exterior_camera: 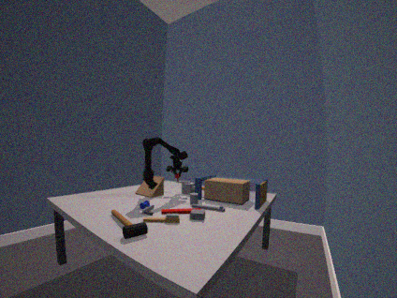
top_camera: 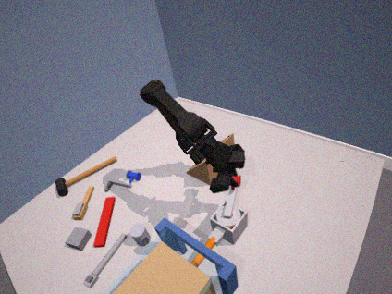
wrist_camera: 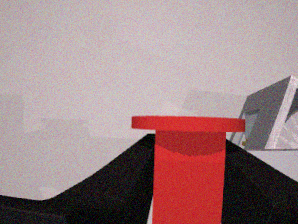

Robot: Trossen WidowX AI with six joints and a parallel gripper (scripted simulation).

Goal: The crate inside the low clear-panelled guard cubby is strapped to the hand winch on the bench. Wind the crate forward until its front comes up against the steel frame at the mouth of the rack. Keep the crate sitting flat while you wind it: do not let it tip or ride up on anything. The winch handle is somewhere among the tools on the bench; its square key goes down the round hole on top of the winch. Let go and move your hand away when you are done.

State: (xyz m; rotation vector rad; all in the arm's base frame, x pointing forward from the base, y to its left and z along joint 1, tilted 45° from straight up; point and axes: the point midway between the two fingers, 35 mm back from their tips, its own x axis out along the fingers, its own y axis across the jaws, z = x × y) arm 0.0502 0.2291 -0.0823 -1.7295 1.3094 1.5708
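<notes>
Winch handle (top_camera: 229, 203), grey crank arm with a red knob (wrist_camera: 188, 183), seated upright in the grey box-shaped winch (top_camera: 229, 224), which stands on the white bench (top_camera: 314, 194) near its middle, toward the near edge in the top view. Gripper (top_camera: 227, 181) pinches the red knob at the crank's upper end; in the wrist view the knob's stem sits between the 2 black fingers. An orange strap (top_camera: 203, 251) runs from the winch through the blue steel frame (top_camera: 182, 238) to the tan crate (top_camera: 162, 275), which sits level behind the frame at the bench's near edge; whether its front touches the frame cannot be told. Arm stands on a tan wedge base (top_camera: 203, 172) toward the far corner. Along the left edge lie loose tools: 1 wooden-handled mallet (top_camera: 83, 176), 1 small brush (top_camera: 83, 204), 1 red bar (top_camera: 104, 221), 1 grey block (top_camera: 78, 238), 1 blue-ended piece (top_camera: 125, 178), 1 long grey socket bar (top_camera: 105, 260) and 1 grey cylinder (top_camera: 140, 234) just beside the frame.
</notes>
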